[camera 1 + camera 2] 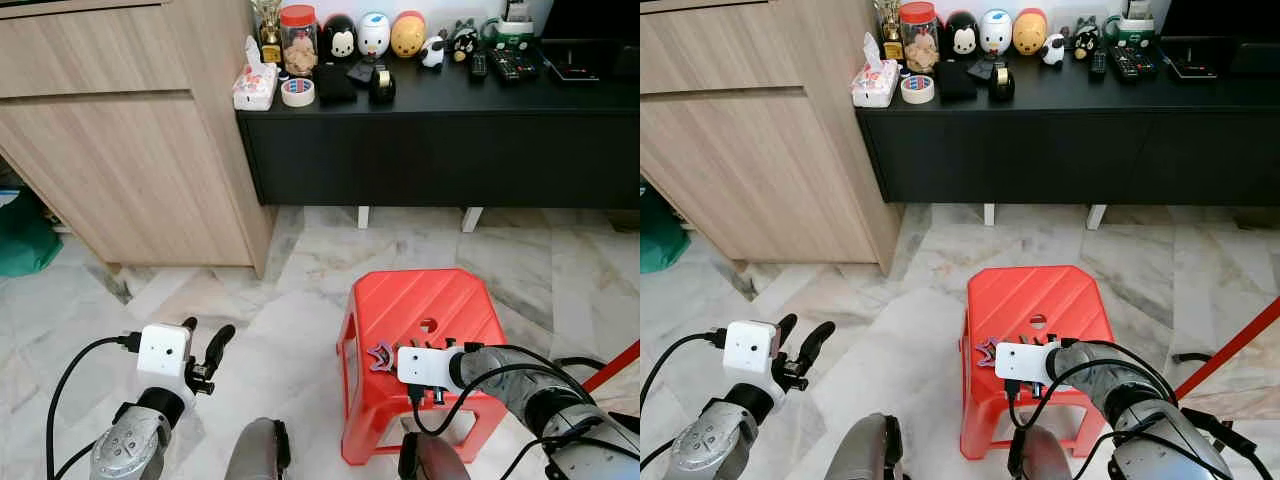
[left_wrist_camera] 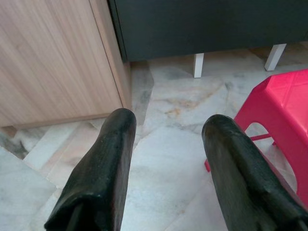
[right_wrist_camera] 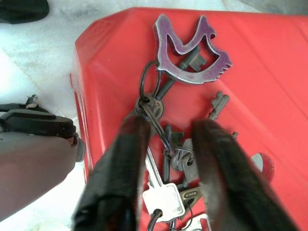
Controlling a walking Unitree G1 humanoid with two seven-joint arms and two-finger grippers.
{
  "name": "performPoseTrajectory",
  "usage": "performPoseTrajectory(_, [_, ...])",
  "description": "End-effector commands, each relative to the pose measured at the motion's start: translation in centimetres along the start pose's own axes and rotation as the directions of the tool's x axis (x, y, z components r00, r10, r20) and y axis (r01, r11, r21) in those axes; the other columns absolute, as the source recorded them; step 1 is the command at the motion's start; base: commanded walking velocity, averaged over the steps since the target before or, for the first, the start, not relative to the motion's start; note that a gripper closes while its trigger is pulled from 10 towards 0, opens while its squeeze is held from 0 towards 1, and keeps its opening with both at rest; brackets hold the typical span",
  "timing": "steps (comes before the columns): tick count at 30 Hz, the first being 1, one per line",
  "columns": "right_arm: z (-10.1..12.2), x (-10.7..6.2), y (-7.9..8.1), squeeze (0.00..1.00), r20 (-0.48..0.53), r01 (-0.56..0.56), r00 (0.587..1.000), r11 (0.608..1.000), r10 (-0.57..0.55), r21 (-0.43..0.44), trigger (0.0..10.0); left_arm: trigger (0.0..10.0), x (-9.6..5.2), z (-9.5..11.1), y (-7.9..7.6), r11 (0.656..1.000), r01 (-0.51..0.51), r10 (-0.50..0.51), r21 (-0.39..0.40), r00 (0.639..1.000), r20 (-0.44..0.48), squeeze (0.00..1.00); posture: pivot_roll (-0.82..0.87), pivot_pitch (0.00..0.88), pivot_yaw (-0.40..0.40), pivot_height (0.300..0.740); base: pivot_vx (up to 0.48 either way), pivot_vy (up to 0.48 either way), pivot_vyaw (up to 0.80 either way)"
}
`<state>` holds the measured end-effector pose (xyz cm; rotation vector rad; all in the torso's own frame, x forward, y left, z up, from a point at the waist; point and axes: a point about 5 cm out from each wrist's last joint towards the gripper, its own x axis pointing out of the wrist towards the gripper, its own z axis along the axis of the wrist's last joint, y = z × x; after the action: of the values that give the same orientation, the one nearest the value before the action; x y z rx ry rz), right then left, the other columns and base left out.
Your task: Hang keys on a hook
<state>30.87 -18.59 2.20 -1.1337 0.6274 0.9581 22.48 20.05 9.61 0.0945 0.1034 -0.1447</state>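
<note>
- I am reaching my right gripper (image 3: 166,159) down over the bunch of metal keys on rings with a purple bird-shaped fob (image 3: 188,57), which is lying on the red plastic stool (image 1: 430,300).
- My fingers are spread astride the bunch, not yet pinching it.
- Lifting, carrying and hanging are all still ahead of me.
- My left gripper (image 1: 203,350) is hanging spread, idle.

Red stool (image 1: 440,310) — keys (image 3: 173,144) atop
</note>
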Motion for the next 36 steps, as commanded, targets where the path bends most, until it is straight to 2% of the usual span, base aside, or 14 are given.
performPoseTrajectory(1, [-0.6,0.0,0.5,0.0,-0.044,-0.025,0.999,0.999,0.023,-0.034,0.4,10.0,-0.1,0.4,0.2,1.0,-0.008,0.008,0.001,1.0,0.011,0.0,0.18,0.113,0.042,0.621,0.0,0.0,0.0])
performPoseTrajectory(3, [-0.7,0.0,0.6,0.0,-0.047,-0.025,0.999,0.999,0.024,-0.031,0.4,10.0,-0.2,0.4,0.3,1.0,-0.012,0.012,0.003,1.0,0.011,0.0,0.19,0.115,0.041,0.621,0.0,0.0,0.0])
performPoseTrajectory(4, [-0.7,0.0,0.6,0.0,-0.045,-0.026,0.999,0.999,0.025,-0.027,0.0,10.0,-0.2,0.4,0.3,1.0,-0.013,0.013,0.003,1.0,0.011,0.0,0.19,0.115,0.041,0.621,0.0,0.0,0.0])
performPoseTrajectory(19, [-0.5,0.4,1.2,0.0,-0.033,-0.04,0.999,0.999,0.039,-0.014,0.0,10.0,-0.2,0.5,0.3,1.0,-0.014,0.014,0.0,1.0,0.01,0.0,0.19,0.118,0.043,0.621,0.0,0.0,0.0])
performPoseTrajectory(24, [0.0,0.4,0.7,0.0,0.001,0.015,1.0,0.999,-0.015,0.029,0.0,10.0,-0.2,0.4,0.3,1.0,-0.015,0.015,0.003,1.0,0.008,0.0,0.18,0.112,0.042,0.621,0.0,0.0,0.0])
performPoseTrajectory(25, [0.5,0.4,0.2,0.0,0.036,0.066,0.997,0.992,-0.071,0.107,0.0,10.0,-0.1,0.3,0.4,1.0,-0.016,0.016,0.002,1.0,0.005,0.0,0.17,0.104,0.038,0.621,0.0,0.0,0.0])
performPoseTrajectory(26, [0.5,0.4,0.2,0.0,0.036,0.066,0.997,0.992,-0.071,0.107,0.0,10.0,-0.1,0.3,0.4,1.0,-0.016,0.016,0.002,1.0,0.005,0.0,0.17,0.104,0.038,0.621,0.0,0.0,0.0])
performPoseTrajectory(27, [1.0,0.3,-1.0,0.0,0.061,0.178,0.979,0.966,-0.193,0.188,0.0,10.0,0.0,0.0,0.6,1.0,-0.018,0.018,0.006,1.0,0.0,0.0,0.16,0.094,0.036,0.621,0.0,0.0,0.0])
performPoseTrajectory(29, [1.5,0.2,-1.9,0.0,0.075,0.257,0.955,0.926,-0.288,0.277,0.0,10.0,0.1,-0.6,2.1,0.997,-0.072,0.073,0.02,0.997,-0.018,0.0,0.15,0.084,0.033,0.621,0.0,0.0,0.0])
performPoseTrajectory(30, [2.0,0.1,-2.4,0.0,0.107,0.29,0.924,0.858,-0.366,0.424,0.0,10.0,-0.2,-1.7,4.2,0.989,-0.149,0.15,0.026,0.987,-0.054,0.0,0.15,0.064,0.03,0.621,0.0,0.0,0.0])
performPoseTrajectory(31, [2.0,0.0,-2.6,0.0,0.112,0.304,0.909,0.824,-0.401,0.479,0.0,10.0,-0.3,-2.3,4.8,0.986,-0.16,0.162,0.042,0.984,-0.074,0.0,0.14,0.054,0.03,0.621,0.0,0.0,0.0])
performPoseTrajectory(33, [1.9,-0.1,-2.6,0.0,0.103,0.323,0.889,0.772,-0.446,0.547,0.0,10.0,-0.5,-3.1,5.5,0.984,-0.162,0.169,0.068,0.98,-0.102,0.0,0.13,0.032,0.032,0.621,0.0,0.0,0.0])
performPoseTrajectory(34, [1.8,-0.1,-2.6,0.0,0.089,0.329,0.879,0.73,-0.469,0.599,0.0,10.0,-0.6,-3.5,5.7,0.984,-0.165,0.172,0.071,0.978,-0.115,0.0,0.12,0.026,0.032,0.621,0.0,0.0,0.0])
performPoseTrajectory(36, [1.5,-0.1,-2.5,0.0,0.073,0.316,0.851,0.618,-0.52,0.72,0.0,10.0,-0.7,-4.3,5.9,0.983,-0.169,0.177,0.068,0.974,-0.143,0.0,0.12,0.01,0.035,0.621,0.0,0.0,0.0])
